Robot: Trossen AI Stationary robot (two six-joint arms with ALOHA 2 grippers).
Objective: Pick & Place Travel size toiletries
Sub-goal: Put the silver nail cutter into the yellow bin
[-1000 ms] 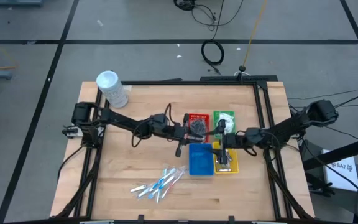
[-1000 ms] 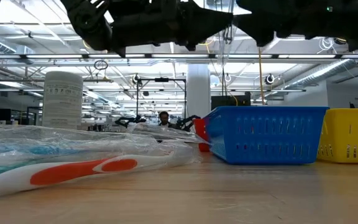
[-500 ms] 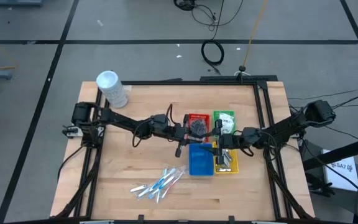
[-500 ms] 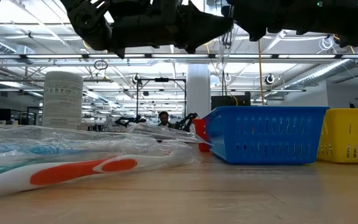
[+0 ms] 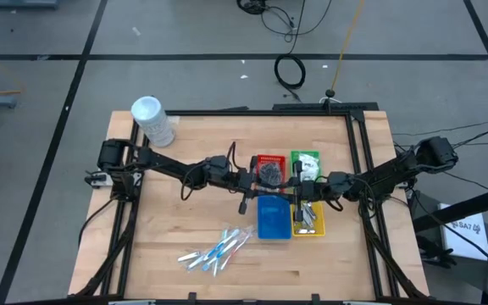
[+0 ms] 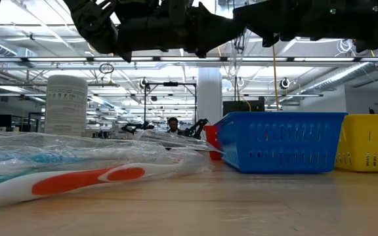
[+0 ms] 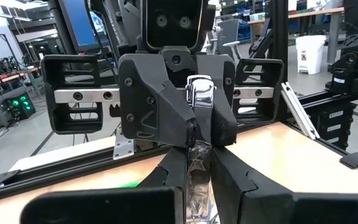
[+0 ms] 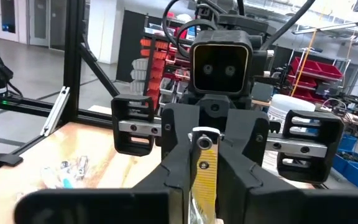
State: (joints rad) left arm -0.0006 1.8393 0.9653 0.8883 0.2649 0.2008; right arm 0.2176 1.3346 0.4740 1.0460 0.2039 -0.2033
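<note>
A small shiny metal item in clear wrap [image 7: 199,93], one of the toiletries, hangs between my two grippers above the four trays. My left gripper [image 5: 271,183] reaches in from the table's left and is shut on it. My right gripper [image 5: 296,191] comes from the table's right, meets the left one fingertip to fingertip, and is shut on the same item. Dark round bundles lie in the red tray [image 5: 268,160] and white packets in the green tray [image 5: 306,161]. Several wrapped blue-and-white sticks [image 5: 219,250] lie on the table near its front. My left gripper pinches the item's crinkled clear wrap [image 7: 197,177] between its two fingers, which lie level and come from the table's left. The item is lifted clear above the trays. My right gripper pinches the item's other end [image 8: 204,177] between its two fingers, which lie level and come from the table's right. The item spans the short gap between the two sets of fingertips.
The blue tray [image 5: 273,219] and the yellow tray [image 5: 310,222], which holds a few small items, stand just below the grippers on the near side. A tall white tub [image 5: 151,119] stands at the far left corner. Bare wood lies left of the trays.
My right gripper has moved from over the yellow tray toward the table's left and far side, up to my left gripper's fingertips, and has closed on the item that the left gripper holds. My left gripper has kept still.
</note>
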